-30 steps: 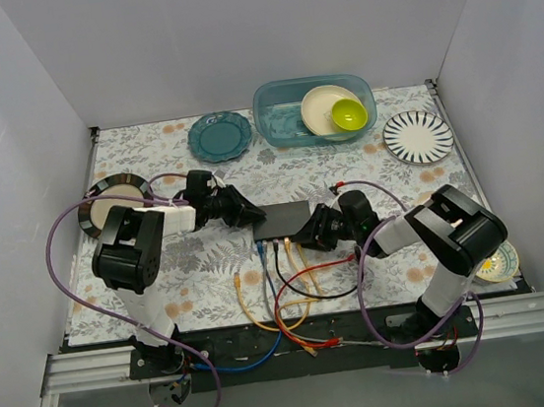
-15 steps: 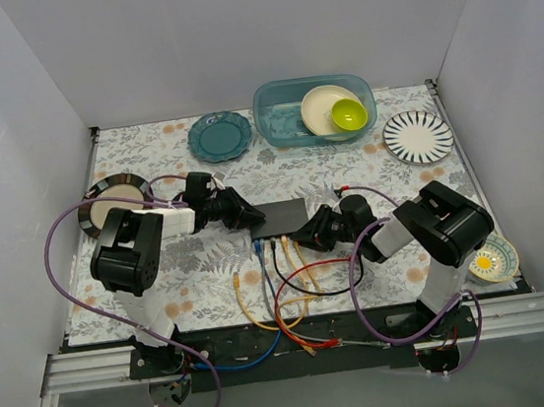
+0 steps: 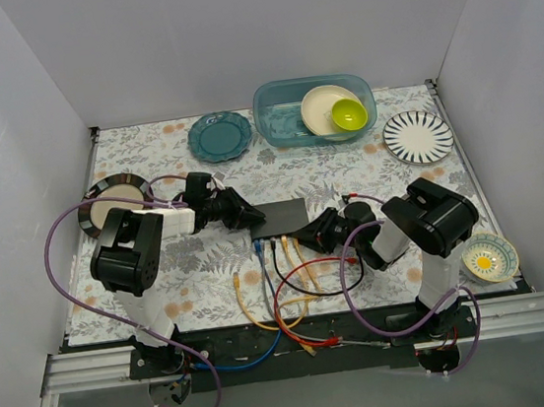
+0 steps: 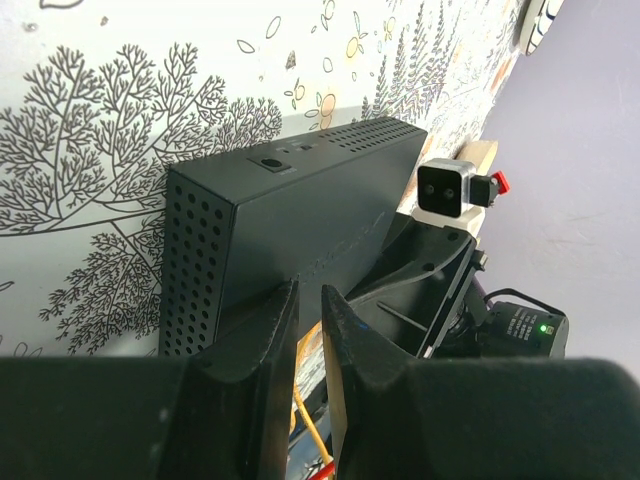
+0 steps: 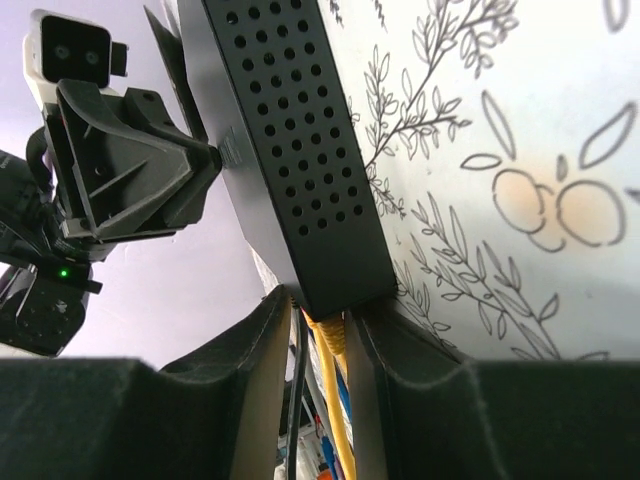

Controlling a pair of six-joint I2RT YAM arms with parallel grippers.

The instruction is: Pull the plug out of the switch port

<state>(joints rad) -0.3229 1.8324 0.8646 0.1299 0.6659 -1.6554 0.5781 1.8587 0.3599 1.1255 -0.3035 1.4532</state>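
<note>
Since a second ago the right arm has folded inward, uncovering a small yellow plate (image 3: 488,259) near the worktop's (image 3: 191,273) right near corner. The right hand (image 5: 318,320) sits at the near right corner of the switch (image 3: 284,218), mid-worktop, its fingers narrow around the yellow plug (image 5: 328,335) in a switch port. Whether they pinch it, I cannot tell. The left hand (image 4: 308,300), nearly closed, rests on top of the switch near its left end, probably to brace it against the pull.
</note>
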